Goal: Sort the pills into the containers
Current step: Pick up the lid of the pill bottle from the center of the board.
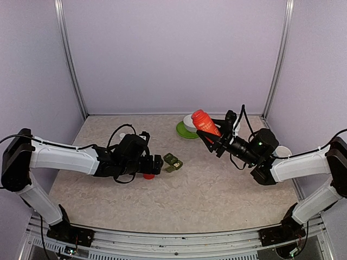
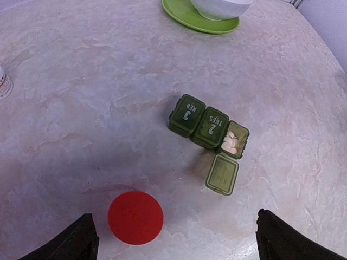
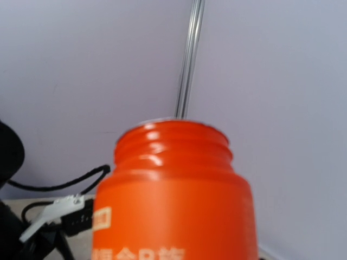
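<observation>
The dark green strip of containers lies mid-table and also shows in the top view. Two compartments are shut. The third is open, its lid folded out, with several white pills inside. A red cap lies flat on the table. My left gripper hovers open and empty just above the cap, its fingers spread wide; the top view shows it left of the strip. My right gripper is shut on the uncapped red bottle, held up and tilted in the air.
A white bowl sits on a green plate at the back, behind the raised bottle. A tiny white bottle stands at the left edge of the left wrist view. Frame posts stand at the back corners.
</observation>
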Motion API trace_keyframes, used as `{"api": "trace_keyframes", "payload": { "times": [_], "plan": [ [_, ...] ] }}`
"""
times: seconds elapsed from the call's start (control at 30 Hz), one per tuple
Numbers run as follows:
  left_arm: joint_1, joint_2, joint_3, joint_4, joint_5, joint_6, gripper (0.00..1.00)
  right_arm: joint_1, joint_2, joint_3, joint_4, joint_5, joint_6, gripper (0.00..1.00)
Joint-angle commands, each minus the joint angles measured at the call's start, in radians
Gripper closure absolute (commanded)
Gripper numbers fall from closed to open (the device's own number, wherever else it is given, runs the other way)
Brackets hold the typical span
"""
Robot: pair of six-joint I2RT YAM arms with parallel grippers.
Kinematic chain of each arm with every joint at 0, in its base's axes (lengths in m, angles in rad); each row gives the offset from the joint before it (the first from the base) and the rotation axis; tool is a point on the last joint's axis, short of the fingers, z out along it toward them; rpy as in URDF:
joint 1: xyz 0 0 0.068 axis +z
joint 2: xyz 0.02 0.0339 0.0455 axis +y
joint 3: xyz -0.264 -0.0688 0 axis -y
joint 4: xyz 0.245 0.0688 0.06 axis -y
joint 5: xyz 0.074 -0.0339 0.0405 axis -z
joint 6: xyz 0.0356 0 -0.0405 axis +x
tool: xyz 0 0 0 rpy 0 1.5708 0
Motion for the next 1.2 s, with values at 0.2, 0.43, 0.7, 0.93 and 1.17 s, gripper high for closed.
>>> {"api": "trace_keyframes", "payload": {
  "times": [0.2,0.43,0.7,0.93,1.17],
  "plan": [
    [-0.005,0.002,-0.026,0.004,-0.008,0.002,0.01,-0.007,-0.109,-0.069,-0.063,0.033,0.022,0.79],
    [0.016,0.001,-0.06,0.036,0.018,0.018,0.01,-0.007,-0.119,-0.066,-0.095,0.015,0.026,0.79],
    [0.051,-0.054,-0.152,0.111,0.067,0.028,0.01,-0.007,-0.114,-0.057,-0.109,-0.013,0.053,0.79],
    [0.053,-0.033,-0.164,0.125,0.097,0.034,0.01,-0.007,-0.107,-0.063,-0.13,-0.009,0.071,0.79],
    [0.05,0.059,-0.107,0.081,0.034,0.033,0.01,-0.007,-0.105,-0.073,-0.131,-0.002,0.077,0.78]
  ]
}}
